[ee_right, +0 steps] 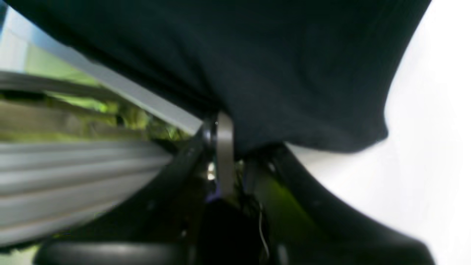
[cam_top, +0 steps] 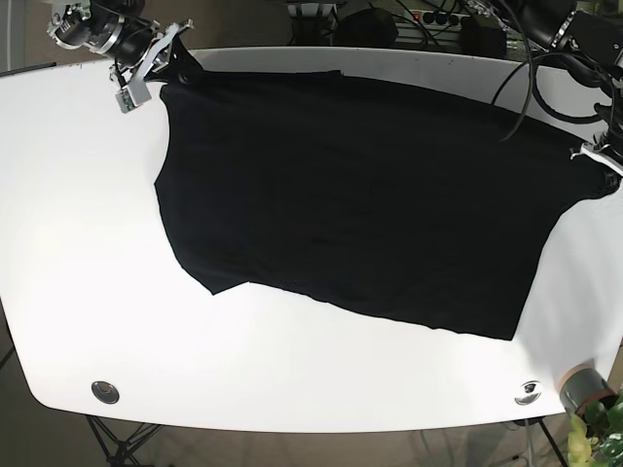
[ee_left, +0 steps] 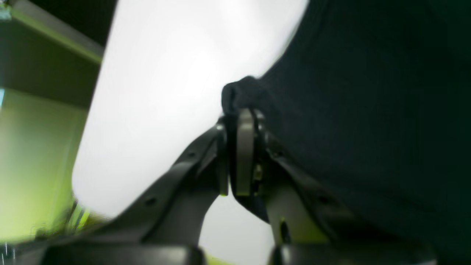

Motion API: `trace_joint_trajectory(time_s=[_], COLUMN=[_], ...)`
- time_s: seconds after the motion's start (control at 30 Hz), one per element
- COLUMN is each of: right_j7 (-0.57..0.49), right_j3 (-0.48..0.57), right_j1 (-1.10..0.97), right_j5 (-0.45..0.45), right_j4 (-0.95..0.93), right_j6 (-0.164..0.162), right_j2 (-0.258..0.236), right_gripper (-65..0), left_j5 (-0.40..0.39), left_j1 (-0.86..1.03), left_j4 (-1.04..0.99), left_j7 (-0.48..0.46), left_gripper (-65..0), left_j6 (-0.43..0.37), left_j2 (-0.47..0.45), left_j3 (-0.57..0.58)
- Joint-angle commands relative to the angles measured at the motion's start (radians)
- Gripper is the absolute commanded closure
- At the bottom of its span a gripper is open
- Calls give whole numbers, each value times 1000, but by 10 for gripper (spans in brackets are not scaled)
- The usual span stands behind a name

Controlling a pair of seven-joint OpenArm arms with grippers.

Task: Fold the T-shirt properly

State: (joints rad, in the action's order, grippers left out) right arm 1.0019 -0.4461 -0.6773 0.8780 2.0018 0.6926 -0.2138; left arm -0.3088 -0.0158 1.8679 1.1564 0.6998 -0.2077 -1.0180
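Observation:
The black T-shirt [cam_top: 360,195] lies spread across the white table [cam_top: 88,282], stretched between both grippers. My right gripper [cam_top: 178,58] is at the shirt's far left corner near the table's back edge, shut on a bunched bit of cloth. In the right wrist view its fingers [ee_right: 225,154] pinch the dark fabric [ee_right: 257,66]. My left gripper [cam_top: 605,162] is at the right edge of the table, shut on the shirt's right corner. In the left wrist view the fingers [ee_left: 244,151] clamp a gathered fold of cloth [ee_left: 243,94].
Cables and dark equipment [cam_top: 438,24] crowd behind the table's back edge. Two round metal fittings [cam_top: 105,392] [cam_top: 529,391] sit near the front edge. A plant pot and a green plant [cam_top: 599,438] are at the front right corner.

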Motion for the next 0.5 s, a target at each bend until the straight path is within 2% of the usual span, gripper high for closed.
trace_joint_trajectory(time_s=[0.0, 0.17, 0.33, 0.47], right_j7=[-10, 33, 35, 36], right_j3=[-6, -9, -9, -9], right_j1=[9, 64, 100, 136], right_j5=[34, 89, 54, 22], right_j4=[17, -5, -5, -28], right_j6=[6, 6, 6, 6], right_j2=[-9, -13, -3, 9], right_gripper=[-19, -19, -19, -19], left_j5=[-14, -5, -13, -7], left_j1=[-14, -83, -94, -151], left_j4=[19, 11, -7, -89], left_j7=[-29, -31, -37, -91], left_gripper=[0, 0, 0, 0], left_j6=[-2, -9, -64, -101], left_j2=[-20, -22, -20, -20], left_j3=[8, 49, 101, 152])
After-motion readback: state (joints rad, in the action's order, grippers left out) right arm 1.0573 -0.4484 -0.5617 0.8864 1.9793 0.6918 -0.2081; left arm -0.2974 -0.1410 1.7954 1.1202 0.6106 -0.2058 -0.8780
